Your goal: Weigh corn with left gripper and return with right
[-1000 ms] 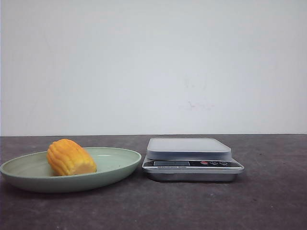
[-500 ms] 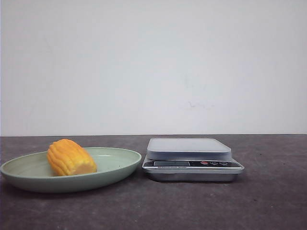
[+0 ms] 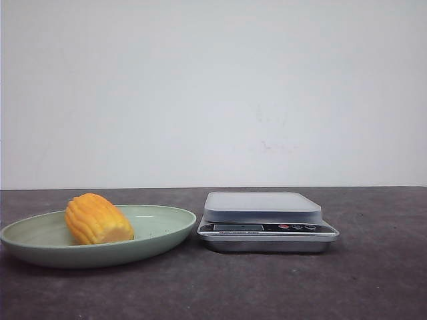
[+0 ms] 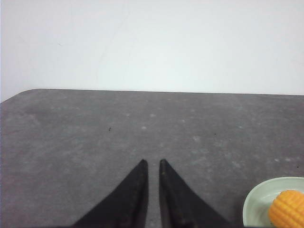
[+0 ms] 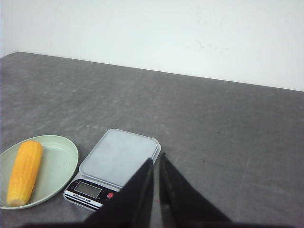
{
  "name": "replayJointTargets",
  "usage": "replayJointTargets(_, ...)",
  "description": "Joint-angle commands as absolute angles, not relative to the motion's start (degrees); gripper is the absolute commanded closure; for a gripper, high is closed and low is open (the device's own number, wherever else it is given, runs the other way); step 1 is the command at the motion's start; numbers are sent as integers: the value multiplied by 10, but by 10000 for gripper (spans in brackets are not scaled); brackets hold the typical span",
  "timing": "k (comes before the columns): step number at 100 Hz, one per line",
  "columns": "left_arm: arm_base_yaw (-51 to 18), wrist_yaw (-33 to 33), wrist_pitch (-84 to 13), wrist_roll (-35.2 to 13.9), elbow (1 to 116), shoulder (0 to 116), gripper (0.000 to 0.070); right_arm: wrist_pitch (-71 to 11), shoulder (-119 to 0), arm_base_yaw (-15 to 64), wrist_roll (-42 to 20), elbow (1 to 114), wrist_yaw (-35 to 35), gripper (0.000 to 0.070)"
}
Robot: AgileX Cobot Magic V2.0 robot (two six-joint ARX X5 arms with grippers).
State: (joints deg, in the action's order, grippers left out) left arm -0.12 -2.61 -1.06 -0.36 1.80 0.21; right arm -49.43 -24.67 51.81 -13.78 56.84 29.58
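The yellow-orange corn [image 3: 97,219] lies on its side in a pale green plate [image 3: 160,230] on the left of the dark table. Neither arm shows in the front view. In the left wrist view my left gripper [image 4: 153,162] hovers over bare table, its fingers nearly touching and holding nothing, with the corn [image 4: 288,209] and plate [image 4: 256,202] off to one side. My right gripper [image 5: 156,159] is likewise shut and empty, held above the near corner of the scale [image 5: 118,156]; the corn [image 5: 24,172] lies in the plate [image 5: 59,159] to the left of the scale.
A silver kitchen scale [image 3: 267,220] with a pale weighing platform, a display and small buttons stands just right of the plate. A white wall closes off the back of the table. The table's rounded far corner [image 4: 23,92] shows in the left wrist view.
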Motion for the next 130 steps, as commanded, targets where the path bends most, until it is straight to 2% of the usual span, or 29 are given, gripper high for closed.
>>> replayJointTargets(1,0,-23,-4,6,8,2,700,-489,-249,525,-142,573,297,685)
replayJointTargets(61,0,-23,-4,6,8,2,700,-489,-249,525,-142,573,297,685)
replayJointTargets(67,0,-23,-4,6,8,2,700,-489,-249,521,-117,573,304,685)
replayJointTargets(79,0,-23,-4,6,8,2,700,-483,-248,463,-83,571,315,685)
replayJointTargets(91,0,-23,-4,6,8,2,700,-417,-246,350,-57,542,307,685)
replayJointTargets(99,0,-23,-4,6,8,2,700,-372,-231,258,-26,505,254,685)
replayJointTargets(111,0,-23,-4,6,8,2,700,-297,-189,135,9,421,108,685)
replayJointTargets(119,0,-23,-4,6,8,2,700,-246,-159,75,30,357,40,685)
replayJointTargets(130,0,-23,-4,6,8,2,700,-197,-120,16,40,276,-19,685)
